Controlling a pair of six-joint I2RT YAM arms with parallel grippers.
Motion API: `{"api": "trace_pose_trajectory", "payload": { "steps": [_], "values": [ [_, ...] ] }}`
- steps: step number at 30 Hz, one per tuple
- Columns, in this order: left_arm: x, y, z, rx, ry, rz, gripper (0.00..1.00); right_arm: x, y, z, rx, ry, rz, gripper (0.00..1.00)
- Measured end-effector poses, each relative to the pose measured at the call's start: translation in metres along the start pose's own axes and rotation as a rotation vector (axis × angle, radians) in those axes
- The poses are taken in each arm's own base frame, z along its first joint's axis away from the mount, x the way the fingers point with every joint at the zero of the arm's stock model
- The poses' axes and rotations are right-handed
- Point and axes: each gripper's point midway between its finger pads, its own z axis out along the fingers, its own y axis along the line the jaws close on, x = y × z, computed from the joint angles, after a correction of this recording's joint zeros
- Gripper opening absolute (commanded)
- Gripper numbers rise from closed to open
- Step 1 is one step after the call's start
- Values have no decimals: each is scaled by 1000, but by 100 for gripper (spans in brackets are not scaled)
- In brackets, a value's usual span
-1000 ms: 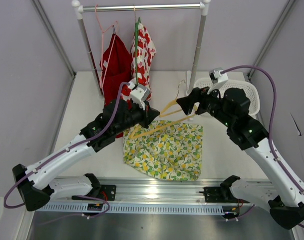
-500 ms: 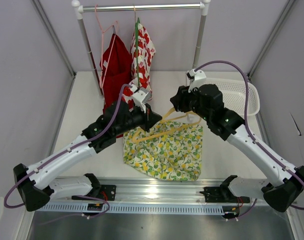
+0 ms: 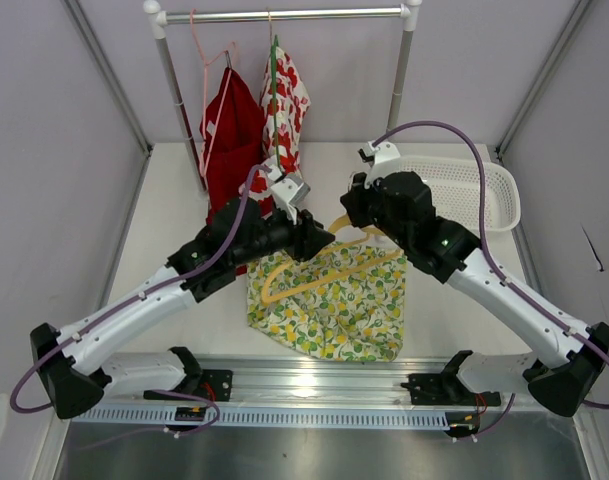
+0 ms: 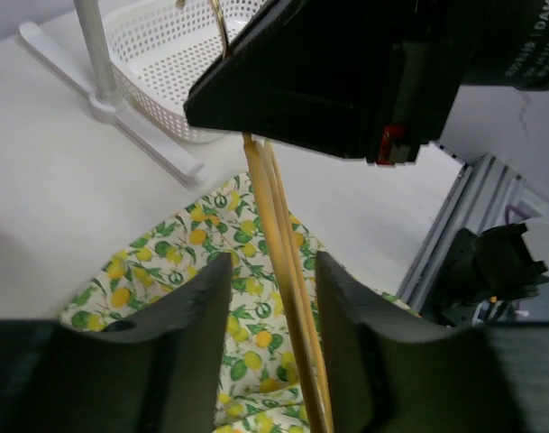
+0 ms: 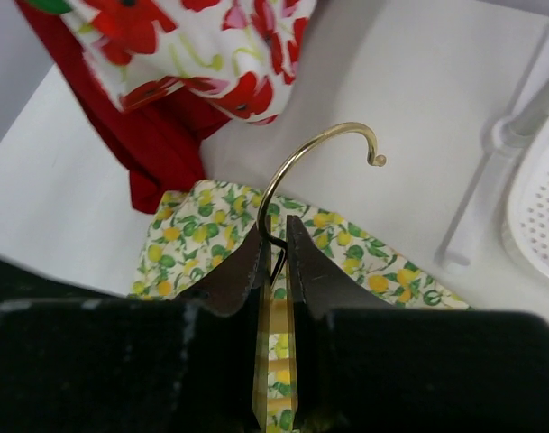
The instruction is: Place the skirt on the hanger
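There are two grippers, three hangers, three garments, one white basket (image 3: 474,190) and one rail (image 3: 284,15). Two of the hangers are on the rail, one pink (image 3: 197,40) and one green (image 3: 275,80). A plain red garment (image 3: 229,130) and a white garment with red flowers (image 3: 292,90) hang beside each other under them.

The third hanger (image 3: 344,274), yellow-tan, is between the two grippers above the table (image 3: 184,200).

The right gripper (image 5: 274,262) is pressed together on the neck of this hanger. The brass hook (image 5: 319,153) curls out just beyond its fingertips. The tan body runs back between its fingers (image 5: 233,280).

The left gripper (image 4: 269,298) faces the right one at close range, and its jaws are spread. The hanger's thin bars pass through the gap between its fingers (image 4: 184,307). The wrist view does not settle whether they touch either pad.

The skirt (image 3: 329,310), with its lemon print, lies flat on the table directly beneath both grippers. It spreads out from under them toward the arm bases. The hanger's far shoulder reaches over the cloth below the left gripper (image 3: 329,240). Neither hand holds the skirt.
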Motion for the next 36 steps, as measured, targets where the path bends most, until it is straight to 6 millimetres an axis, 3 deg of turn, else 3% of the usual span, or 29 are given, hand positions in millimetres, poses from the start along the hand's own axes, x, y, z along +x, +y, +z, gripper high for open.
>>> {"api": "trace_pose_trajectory", "payload": {
  "steps": [2,7,10,13,15,17,18,21,25,28,32,36],
  "values": [
    [-3,-2,5,13,5,15,55,0,8,-2,-25,0,4,0],
    [-7,-2,17,22,29,49,52,-4,18,-4,-53,-8,10,0],
    [-7,-1,23,20,46,61,41,-6,21,-5,-56,-13,10,0],
    [-3,1,26,18,64,63,22,-7,24,-6,-61,-13,5,1],
    [-1,2,25,9,72,57,2,-6,24,-6,-58,-9,1,2],
    [-1,9,25,-13,75,42,0,-6,24,-7,-47,-10,-2,7],
    [0,11,24,-19,78,42,0,-6,24,-7,-46,-10,-2,13],
    [2,12,24,-24,87,41,0,-4,24,-8,-40,-1,11,60],
    [13,24,23,-68,108,16,0,-5,22,-14,-15,9,32,81],
    [27,49,19,-132,128,-25,0,-1,15,-26,13,28,63,84],
    [44,69,8,-190,150,-64,0,8,3,-57,33,41,141,81],
    [43,66,-3,-163,132,-84,0,47,-12,-88,48,101,217,72]
  ]
}}
